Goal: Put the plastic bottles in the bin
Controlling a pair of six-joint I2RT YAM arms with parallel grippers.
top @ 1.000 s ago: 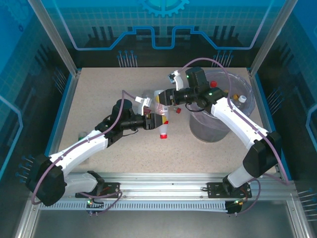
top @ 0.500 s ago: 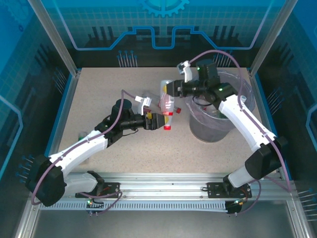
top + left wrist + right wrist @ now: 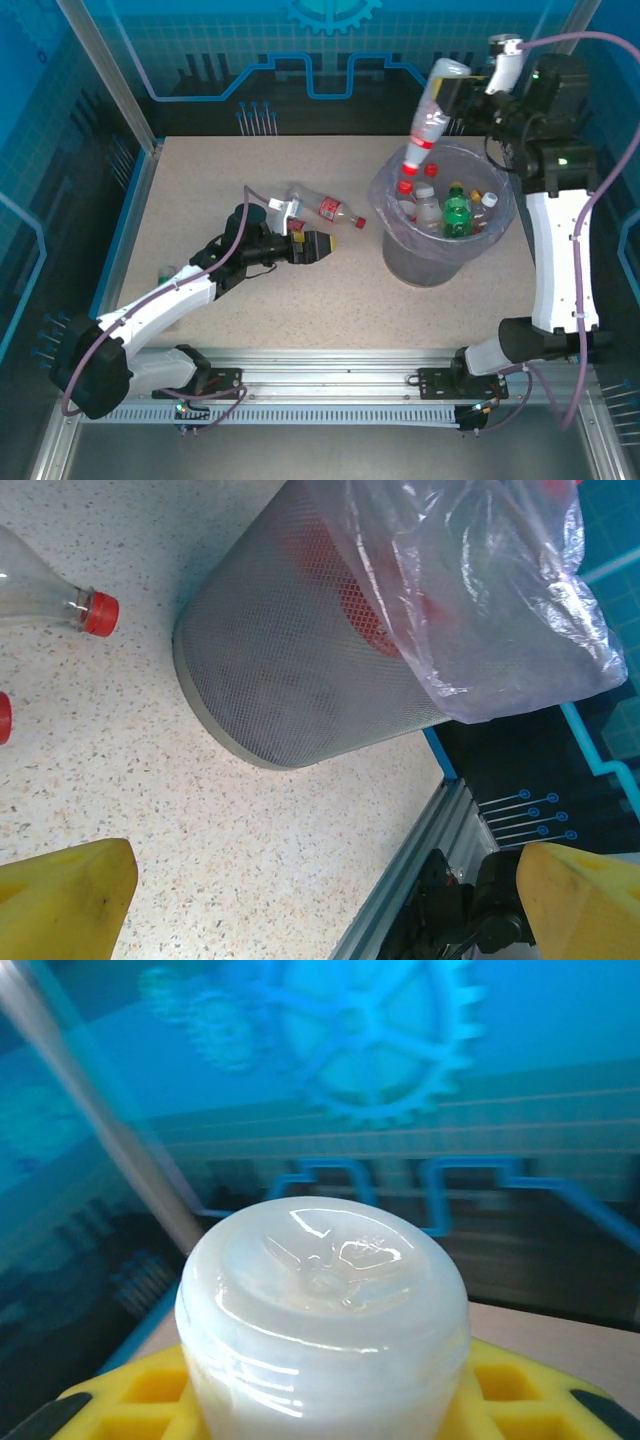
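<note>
1. Right, biggest thing first: the mesh bin point(image 3: 425, 262) with its lavender liner stands on the right half of the speckled table point(image 3: 200, 180). It already carries a green bottle point(image 3: 457, 214) and several red- and white-capped ones.
2. High above the bin is the right gripper point(image 3: 465, 92), clamped firmly on the base end of a clear red-labelled bottle point(image 3: 430, 118). The right wrist view shows that pale base point(image 3: 322, 1300) wedged between the yellow pads.
3. That bottle hangs steeply tilted, neck down, with its long axis running from the gripper down and left toward the bin's far-left rim. The bin mouth lies below and slightly right of the neck. A drop looks close, though from overhead it is hard to tell whether the cap end is fully inside the rim line.
4. Down low, the left gripper point(image 3: 315, 245) hovers over the table with its jaws spread wide and nothing between them. Its wrist view looks straight at the bin's mesh wall point(image 3: 300, 680).
5. One loose bottle point(image 3: 325, 208) lies on its side just beyond the left gripper. Its long axis runs left to right and its red cap point(image 3: 360, 222) points toward the bin. The left arm is clearly the nearer one for that pick.
</note>
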